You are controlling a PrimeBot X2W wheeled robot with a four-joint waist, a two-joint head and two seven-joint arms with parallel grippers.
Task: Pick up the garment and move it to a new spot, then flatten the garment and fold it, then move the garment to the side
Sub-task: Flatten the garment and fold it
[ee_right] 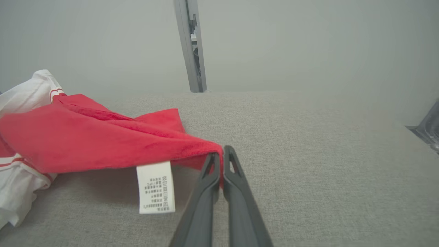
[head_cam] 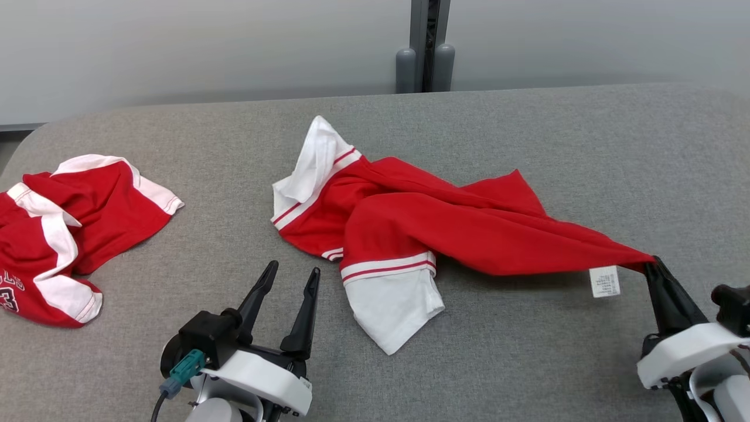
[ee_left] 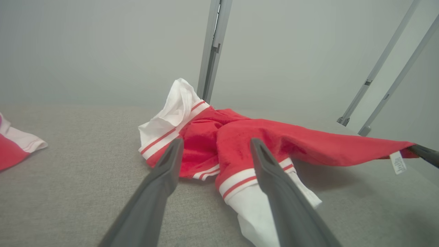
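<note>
The garment [head_cam: 445, 228] is gripped at one corner by the right tool [head_cam: 652, 264] and is stretched leftward across the desk [head_cam: 527, 351]; the left tool [head_cam: 294, 268] is held released near its sleeve [head_cam: 392, 305].

Red garment [head_cam: 445, 228] with white sleeves lies crumpled mid-table, one corner stretched out rightward.

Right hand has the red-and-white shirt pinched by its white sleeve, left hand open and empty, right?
No: the right hand pinches the red-and-white shirt at a red corner by the care label, not its white sleeve; the right wrist view shows it. The left hand is open and empty.
</note>
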